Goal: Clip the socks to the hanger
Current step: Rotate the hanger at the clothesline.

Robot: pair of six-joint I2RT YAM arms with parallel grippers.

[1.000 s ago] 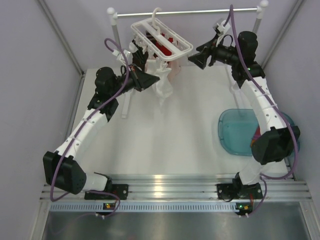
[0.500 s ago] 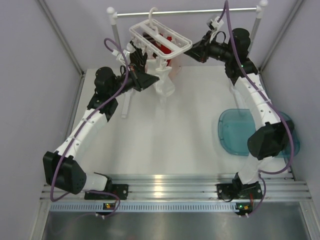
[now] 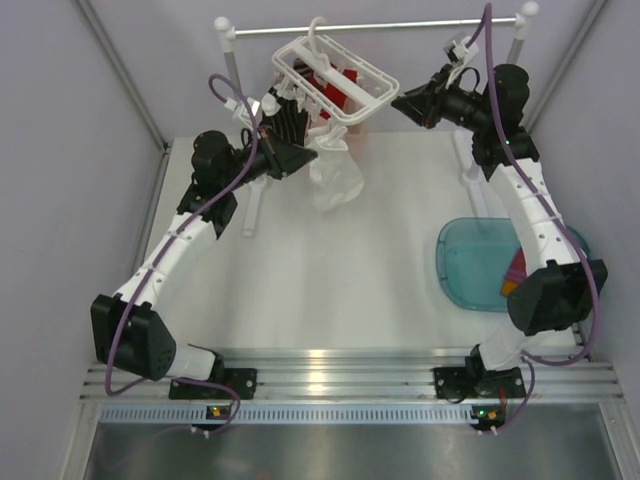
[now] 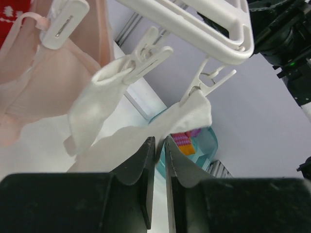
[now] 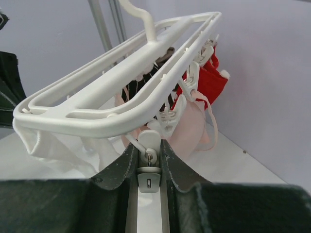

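Observation:
The white slatted hanger (image 3: pixel 372 74) hangs by its hook from the rail, tilted. Red (image 3: pixel 331 97), pink and white socks dangle from its clips. My left gripper (image 3: pixel 304 150) is just under a white sock (image 4: pixel 189 115) that a clip (image 4: pixel 210 80) holds by its top edge. The jaws stand a narrow gap apart, and the sock's lower edge brushes their tips (image 4: pixel 159 141). My right gripper (image 3: pixel 401 101) is at the hanger's right end, shut on a small white clip (image 5: pixel 149 139) hanging below the frame (image 5: pixel 97 124). A second white sock (image 4: pixel 92 109) and a pink sock (image 4: pixel 34 87) hang to the left.
The silver rail (image 3: pixel 400 24) rests on white posts (image 3: pixel 231 70) at the back. A teal basket (image 3: pixel 465 265) at the right holds a colourful sock (image 3: pixel 514 272). Grey walls close in on both sides.
My right gripper went from open to shut on a hanger clip and drew back to the right. The hanger swung and tilted to the right. My left jaws parted slightly at the white sock.

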